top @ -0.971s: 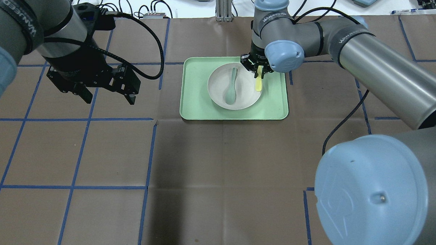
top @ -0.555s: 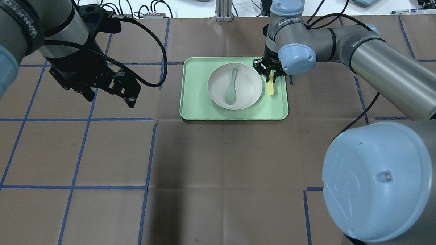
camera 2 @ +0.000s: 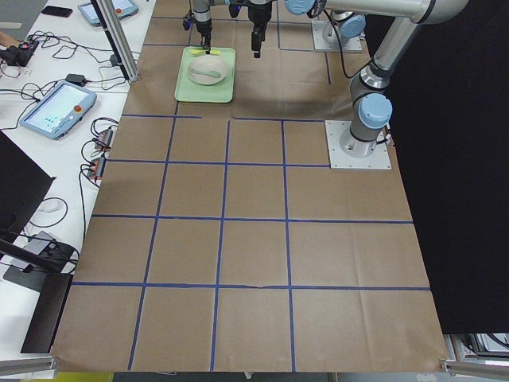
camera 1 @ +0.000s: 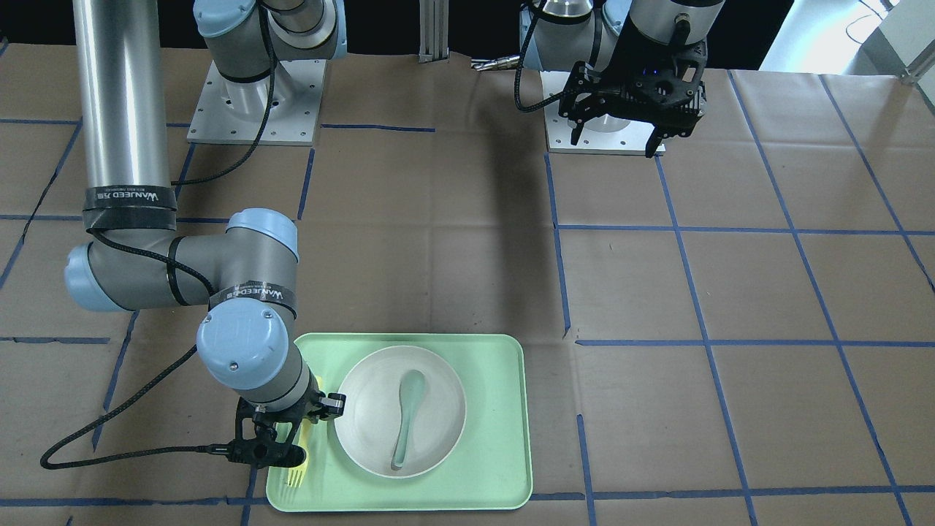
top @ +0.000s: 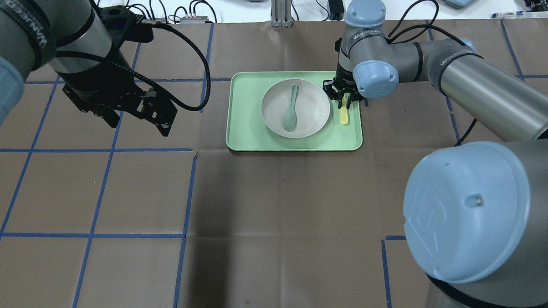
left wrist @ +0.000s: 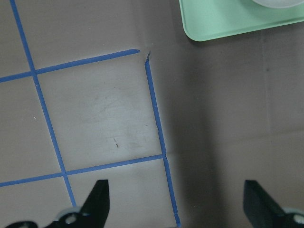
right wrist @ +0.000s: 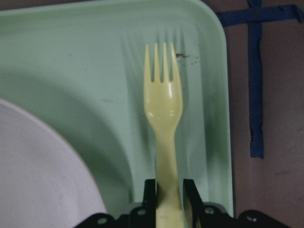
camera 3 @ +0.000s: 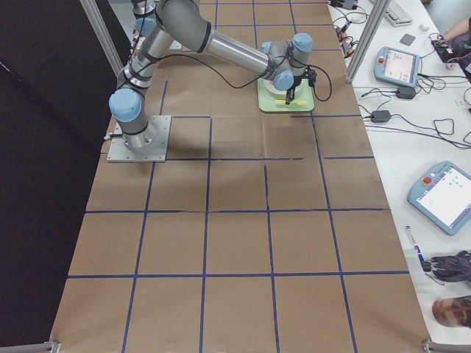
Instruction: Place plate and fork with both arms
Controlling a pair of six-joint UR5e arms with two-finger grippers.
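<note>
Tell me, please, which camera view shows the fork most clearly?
The right wrist-mounted view: the fork fills it, tines and handle, clamped in the right gripper over the tray. Front-facing shows mostly tines, overhead only the handle's end, side views a speck.

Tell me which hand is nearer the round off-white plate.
Right. The right hand, shut on the pale-yellow plastic fork, sits beside the round off-white plate over the mint-green tray; the left hand hangs open over the table, beyond the tray's opposite side.

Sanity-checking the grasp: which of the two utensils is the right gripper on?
The pale-yellow fork, its handle clamped in the right gripper, beside the plate; the grey-green spoon lies free inside the plate.
</note>
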